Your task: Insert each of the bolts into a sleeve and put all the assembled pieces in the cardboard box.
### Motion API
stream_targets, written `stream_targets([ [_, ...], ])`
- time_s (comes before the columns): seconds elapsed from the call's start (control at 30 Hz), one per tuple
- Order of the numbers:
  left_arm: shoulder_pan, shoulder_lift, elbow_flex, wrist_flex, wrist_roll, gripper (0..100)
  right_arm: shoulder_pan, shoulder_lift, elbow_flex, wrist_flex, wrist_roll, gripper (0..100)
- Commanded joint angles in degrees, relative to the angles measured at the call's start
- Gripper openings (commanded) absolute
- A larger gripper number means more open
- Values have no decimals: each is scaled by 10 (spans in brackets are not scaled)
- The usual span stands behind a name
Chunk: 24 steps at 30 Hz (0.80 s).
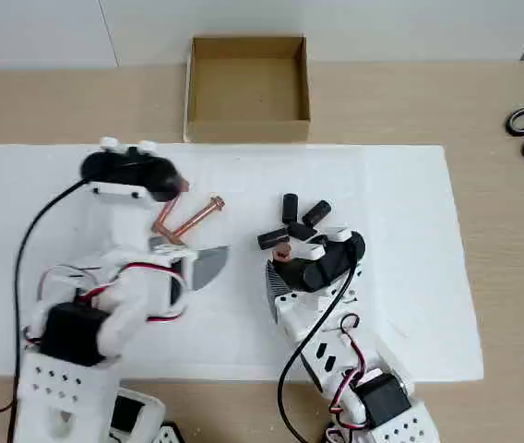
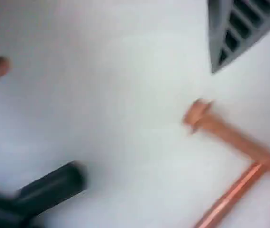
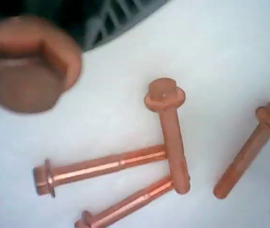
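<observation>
Right gripper (image 1: 286,250) is clamped on a copper bolt (image 3: 28,66), black sleeves (image 1: 297,214) at its 12 o'clock. Left gripper (image 1: 196,261): empty.

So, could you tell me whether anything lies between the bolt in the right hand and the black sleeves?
Nothing visible does: the bolt in the right hand sits right next to the black sleeves, the nearest one just beside it.
</observation>
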Motion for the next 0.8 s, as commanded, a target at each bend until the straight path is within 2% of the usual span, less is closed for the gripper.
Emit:
stream_targets([
  [0.0, -63, -7, -27, 40, -72, 299, 16, -5, -11, -10, 21, 4],
  [0.13, -136, -7, -29, 84, -91, 299, 59, -6, -31, -3, 103, 4],
  [0.27, -185, -7, -29, 93, -91, 299, 85, -4, -118, 81, 146, 4],
  [0.37, -189, -7, -29, 93, -91, 299, 87, -3, -187, 137, 158, 4],
  [0.5, -189, -7, -29, 93, -88, 299, 87, 22, -249, 142, 166, 4],
  [0.77, -189, -7, -29, 93, -88, 299, 87, 247, -423, 123, 171, 4],
])
